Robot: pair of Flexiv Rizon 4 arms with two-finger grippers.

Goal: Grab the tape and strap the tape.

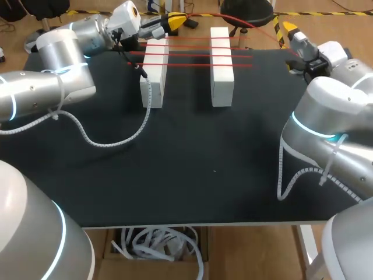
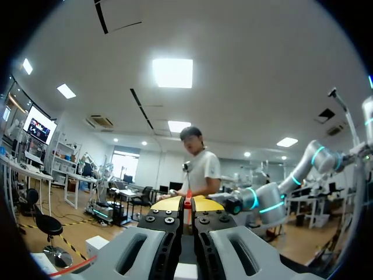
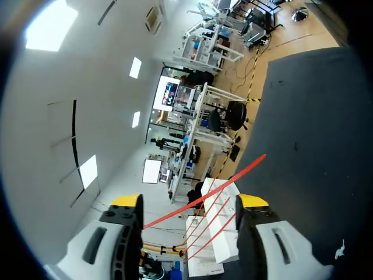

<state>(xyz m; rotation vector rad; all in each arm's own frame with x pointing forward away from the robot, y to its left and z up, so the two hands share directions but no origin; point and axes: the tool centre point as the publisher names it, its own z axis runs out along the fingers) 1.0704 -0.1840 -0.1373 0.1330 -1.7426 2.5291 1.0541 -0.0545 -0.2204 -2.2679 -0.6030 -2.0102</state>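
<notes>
Tape (image 2: pixel 187 212) shows as a red sliver clamped between your left gripper's (image 2: pixel 187 203) nearly touching yellow tips, which only the left wrist view reveals. Your right gripper (image 3: pixel 190 202) is spread wide, and a red strand crosses the gap between its fingers unclamped. The head view alone gives you the layout: four strands stretched across the left white block (image 1: pixel 152 79) and the right white block (image 1: pixel 221 79), both near the far edge of the black table (image 1: pixel 192 157).
</notes>
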